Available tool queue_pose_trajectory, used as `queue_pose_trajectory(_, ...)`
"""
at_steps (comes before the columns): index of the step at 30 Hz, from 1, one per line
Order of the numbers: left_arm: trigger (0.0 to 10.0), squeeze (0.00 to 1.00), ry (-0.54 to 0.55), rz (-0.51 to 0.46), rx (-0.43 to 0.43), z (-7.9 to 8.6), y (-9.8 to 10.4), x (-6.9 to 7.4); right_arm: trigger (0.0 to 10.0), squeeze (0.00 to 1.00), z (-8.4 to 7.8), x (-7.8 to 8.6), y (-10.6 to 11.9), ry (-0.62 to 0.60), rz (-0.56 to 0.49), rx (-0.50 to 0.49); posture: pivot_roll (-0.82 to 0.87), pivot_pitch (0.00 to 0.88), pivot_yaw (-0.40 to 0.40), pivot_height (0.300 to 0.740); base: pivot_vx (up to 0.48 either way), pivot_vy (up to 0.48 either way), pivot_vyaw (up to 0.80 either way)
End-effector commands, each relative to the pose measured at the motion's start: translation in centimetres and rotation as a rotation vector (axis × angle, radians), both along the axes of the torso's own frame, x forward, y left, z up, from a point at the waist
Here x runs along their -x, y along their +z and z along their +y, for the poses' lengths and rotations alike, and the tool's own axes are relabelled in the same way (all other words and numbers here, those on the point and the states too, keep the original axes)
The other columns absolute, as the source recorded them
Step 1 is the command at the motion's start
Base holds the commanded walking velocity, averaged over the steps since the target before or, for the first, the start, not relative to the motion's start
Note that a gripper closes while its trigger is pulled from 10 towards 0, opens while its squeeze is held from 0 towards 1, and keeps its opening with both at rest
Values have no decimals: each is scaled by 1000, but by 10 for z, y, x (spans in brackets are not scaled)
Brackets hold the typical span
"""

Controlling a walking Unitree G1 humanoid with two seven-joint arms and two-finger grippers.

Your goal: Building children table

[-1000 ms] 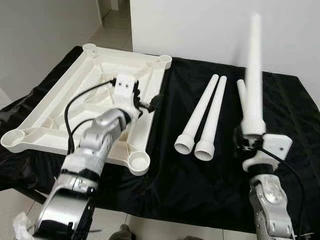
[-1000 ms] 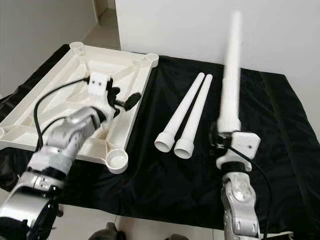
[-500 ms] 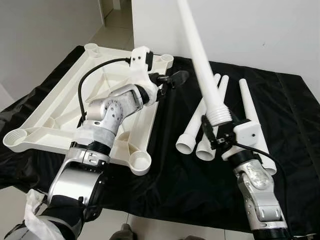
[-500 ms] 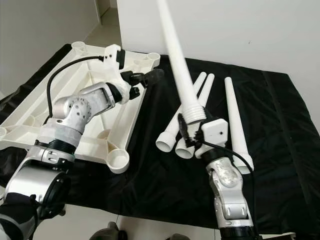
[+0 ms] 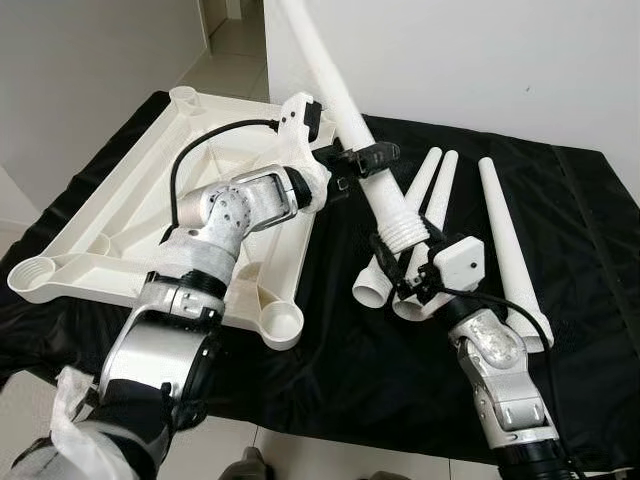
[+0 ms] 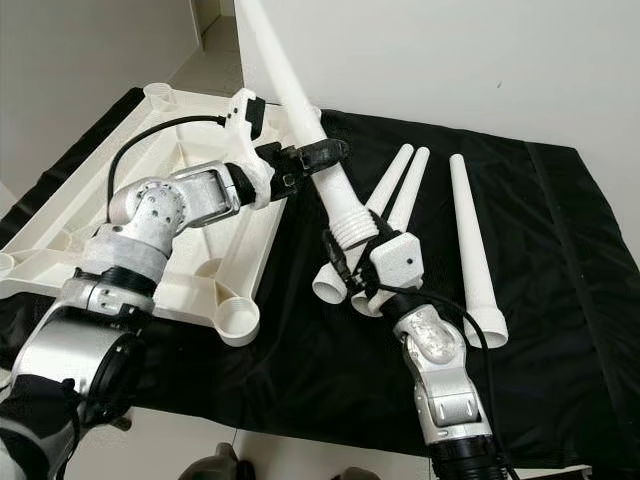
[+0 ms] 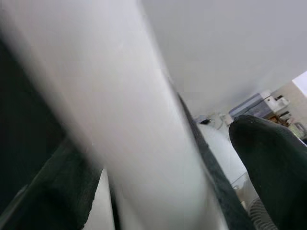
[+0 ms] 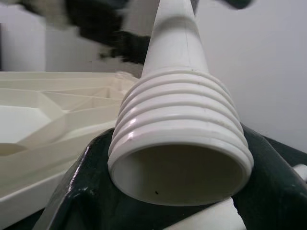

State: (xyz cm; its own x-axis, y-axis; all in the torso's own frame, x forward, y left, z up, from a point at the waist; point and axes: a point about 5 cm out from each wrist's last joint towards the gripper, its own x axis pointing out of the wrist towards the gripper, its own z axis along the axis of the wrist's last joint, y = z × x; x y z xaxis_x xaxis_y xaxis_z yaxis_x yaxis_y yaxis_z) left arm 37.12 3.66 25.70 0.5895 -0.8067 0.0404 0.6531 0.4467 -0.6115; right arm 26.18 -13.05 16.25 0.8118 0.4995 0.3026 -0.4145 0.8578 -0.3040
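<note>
1. Since the earlier frames, the raised table leg (image 5: pixel 345 120) has tipped from upright over to the robot's left, and the left gripper (image 5: pixel 362 160) has swung off the tabletop across to it.
2. Far left: white tabletop (image 5: pixel 120 230) lies upside down on the black cloth (image 5: pixel 330 370), ribs up, round leg sockets at the corners; near-corner socket (image 5: pixel 279 322) has nothing in it.
3. Left arm reaches over the tabletop's right edge; its black cable loops above the ribs.
4. Left gripper is at the mid-shaft of the raised leg, black fingers on either side of it; whether they press on it cannot be told. Left wrist view is a blur of white shaft with a black finger on each side of it.
5. Raised leg slants up and to the left over the tabletop's far right corner; threaded end points down toward the right gripper.
6. Right gripper (image 5: pixel 408 262) is clamped around the threaded collar (image 8: pixel 180 143), fingers on both sides.
7. Under and behind the right gripper, two spare legs (image 5: pixel 415 230) lie touching side by side on the cloth, open ends toward the robot, partly hidden by the gripper.
8. Further right, a fourth leg (image 5: pixel 505 245) lies alone, wide end behind the right forearm.
9. No readable writing or labels.
</note>
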Motion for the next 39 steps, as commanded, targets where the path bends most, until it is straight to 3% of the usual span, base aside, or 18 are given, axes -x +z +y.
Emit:
queue_pose_trajectory(1, 10000, 0, -349, -193, 256, -1, 25, 12, 10000, 0, 6, 5, 4, 34, -42, 18, -4, 0, 21, 740, 0, 0, 0)
queue_pose_trajectory(3, 10000, 0, -328, -138, 264, 5, 27, 6, 10000, 0, 7, 8, 1, 40, -39, 22, -4, 0, 21, 740, 0, 0, 0)
queue_pose_trajectory(9, 10000, 0, -287, -124, 284, 17, 37, -2, 10000, 0, 10, 12, -3, 45, -32, 24, -6, 0, 26, 740, 0, 0, 0)
queue_pose_trajectory(12, 10000, 0, -208, -128, 315, 34, 49, -12, 10000, 0, 11, 15, -6, 34, -29, 20, -7, 0, 33, 740, 0, 0, 0)
queue_pose_trajectory(13, 6196, 0, -181, -122, 306, 37, 51, -15, 10000, 0, 11, 16, -7, 28, -30, 20, -6, 0, 34, 740, 0, 0, 0)
queue_pose_trajectory(14, 6196, 0, -166, -118, 297, 39, 52, -16, 10000, 0, 11, 17, -8, 25, -31, 20, -6, 0, 34, 740, 0, 0, 0)
queue_pose_trajectory(15, 8980, 0, -150, -109, 294, 41, 53, -18, 10000, 0, 12, 17, -9, 25, -32, 22, -5, 0, 35, 740, 0, 0, 0)
queue_pose_trajectory(19, 9373, 0, -100, -91, 307, 46, 55, -23, 10000, 0, 12, 19, -10, 30, -31, 30, -5, 0, 37, 740, 0, 0, 0)
queue_pose_trajectory(20, 3490, 0, -72, -81, 299, 47, 54, -25, 10000, 0, 12, 20, -11, 31, -32, 37, -4, 0, 36, 740, 0, 0, 0)
queue_pose_trajectory(21, 3490, 0, -54, -74, 293, 48, 54, -26, 10000, 0, 12, 20, -11, 31, -33, 41, -4, 0, 36, 740, 0, 0, 0)
queue_pose_trajectory(22, 0, 0, -41, -69, 297, 49, 53, -27, 10000, 0, 11, 20, -11, 29, -33, 43, -4, 0, 36, 740, 0, 0, 0)
queue_pose_trajectory(33, 0, 0, -49, -56, 284, 47, 51, -29, 10000, 0, 9, 18, -10, 53, -30, 54, 0, 0, 31, 740, 0, 0, 0)
queue_pose_trajectory(34, 0, 0, -36, -53, 290, 47, 52, -30, 10000, 698, 9, 17, -11, 64, -9, 35, -1, 0, 30, 740, 0, 0, 0)
queue_pose_trajectory(35, 0, 0, -30, -55, 296, 48, 53, -30, 10000, 1000, 8, 16, -11, 68, 9, 17, 0, 0, 29, 740, 0, 0, 0)
queue_pose_trajectory(39, 0, 0, -9, -78, 291, 49, 57, -31, 10000, 1000, 7, 15, -10, 63, 18, -2, -3, 0, 26, 740, 0, 0, 0)
